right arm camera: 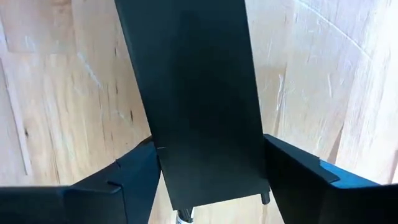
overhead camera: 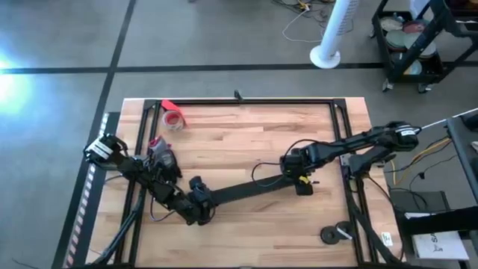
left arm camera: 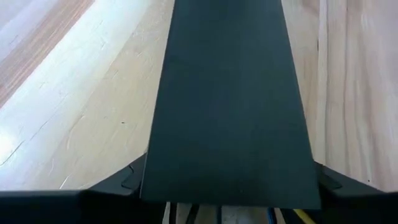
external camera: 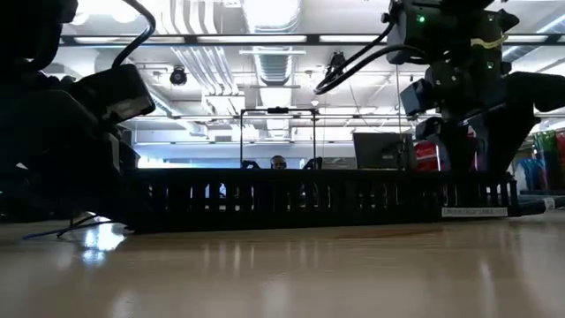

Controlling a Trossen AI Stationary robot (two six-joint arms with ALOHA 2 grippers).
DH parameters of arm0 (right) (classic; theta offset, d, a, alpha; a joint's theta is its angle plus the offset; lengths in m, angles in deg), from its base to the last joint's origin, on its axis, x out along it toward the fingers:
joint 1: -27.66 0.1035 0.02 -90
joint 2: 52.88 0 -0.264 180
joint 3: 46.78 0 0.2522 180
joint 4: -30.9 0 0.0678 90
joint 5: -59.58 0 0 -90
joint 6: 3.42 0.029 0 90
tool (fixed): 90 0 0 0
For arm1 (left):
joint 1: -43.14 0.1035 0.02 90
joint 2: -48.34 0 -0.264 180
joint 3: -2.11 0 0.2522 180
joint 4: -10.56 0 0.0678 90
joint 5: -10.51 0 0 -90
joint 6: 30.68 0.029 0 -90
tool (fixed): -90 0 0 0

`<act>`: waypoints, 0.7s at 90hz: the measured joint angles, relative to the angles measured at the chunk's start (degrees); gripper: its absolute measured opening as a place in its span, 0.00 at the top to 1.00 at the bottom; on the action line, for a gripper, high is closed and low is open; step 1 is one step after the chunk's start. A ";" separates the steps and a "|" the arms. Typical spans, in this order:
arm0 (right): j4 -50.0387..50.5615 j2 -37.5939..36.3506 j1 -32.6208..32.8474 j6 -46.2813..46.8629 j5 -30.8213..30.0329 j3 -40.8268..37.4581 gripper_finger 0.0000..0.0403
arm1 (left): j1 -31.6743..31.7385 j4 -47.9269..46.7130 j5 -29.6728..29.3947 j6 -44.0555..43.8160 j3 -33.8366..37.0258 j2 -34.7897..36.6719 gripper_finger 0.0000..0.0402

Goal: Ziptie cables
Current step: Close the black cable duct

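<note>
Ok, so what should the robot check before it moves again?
1. Left gripper clamped on the wide black strip: ok.
2. Right gripper clamped on the strip's other end: ok.
3. Ziptie in sight: not ok, no view shows it.
4. Cables located: cannot tell; a thin dark loop shows beside the right gripper, and black, blue and yellow wires by the left one.
5. Red tape roll out of the way: ok, it lies near the table's far edge.

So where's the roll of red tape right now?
In the high view, the red tape roll lies near the wooden table's far left corner, just inside the black frame, beyond the left arm.
</note>
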 joint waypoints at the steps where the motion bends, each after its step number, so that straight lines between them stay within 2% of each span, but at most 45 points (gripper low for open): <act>1: 0.00 0.00 0.00 0.03 0.00 -0.03 0.39 | 0.00 0.00 0.00 -0.01 0.00 0.00 0.45; 14: 0.28 0.00 -0.02 0.68 -0.07 -0.34 0.37 | 0.00 0.06 0.00 -0.25 0.00 0.00 0.46; 37: 0.85 0.00 0.00 0.18 0.04 -0.39 0.40 | 0.00 0.22 0.00 -0.28 0.00 0.00 0.45; 63: 2.03 0.02 -0.08 0.86 -0.07 0.04 0.33 | -0.02 0.26 -0.01 -0.38 0.00 0.00 0.45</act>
